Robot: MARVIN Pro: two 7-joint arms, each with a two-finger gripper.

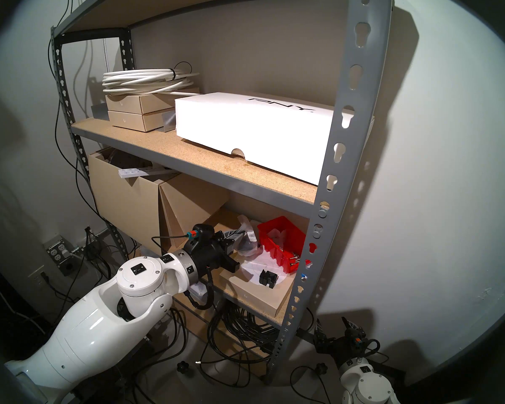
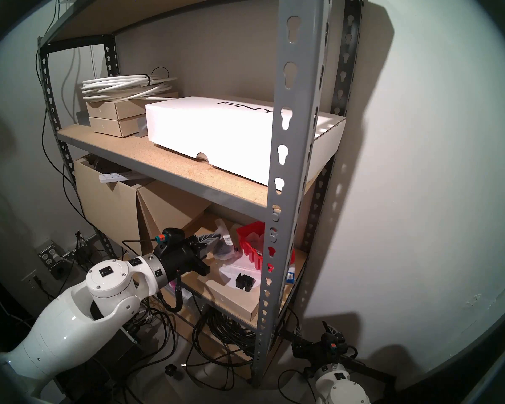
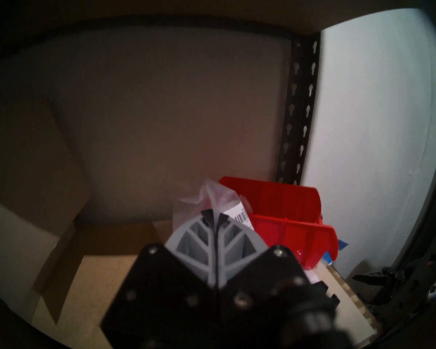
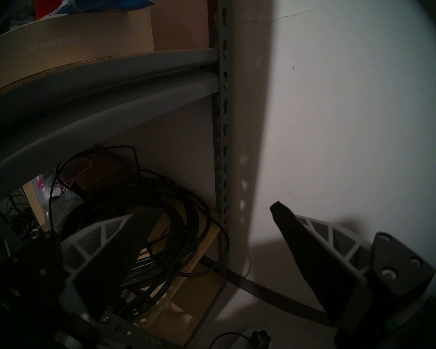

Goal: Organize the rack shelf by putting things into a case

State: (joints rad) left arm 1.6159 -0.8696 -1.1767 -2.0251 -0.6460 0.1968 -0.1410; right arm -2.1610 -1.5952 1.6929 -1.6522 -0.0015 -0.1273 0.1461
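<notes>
Two head views: left pincer (image 1: 237,237) is clamped on the clear bag (image 1: 247,239), held just beside the red bin (image 1: 280,243) on the rack shelf (image 1: 330,167); black ridged block (image 1: 268,279) lies on a flat tan box (image 1: 263,295). Left wrist: fingers (image 3: 199,236) pinch the bag's film. Right wrist: right pincer (image 4: 204,242) hangs low beside the rack, jaws spread, empty.

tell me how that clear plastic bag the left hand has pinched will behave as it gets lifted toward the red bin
The clear plastic bag is likely floppy: its film crumples above the shut left hand. It will probably sag, since dark parts fill its lower end in the head view. It may snag the red bin rim, being right beside it.
</notes>
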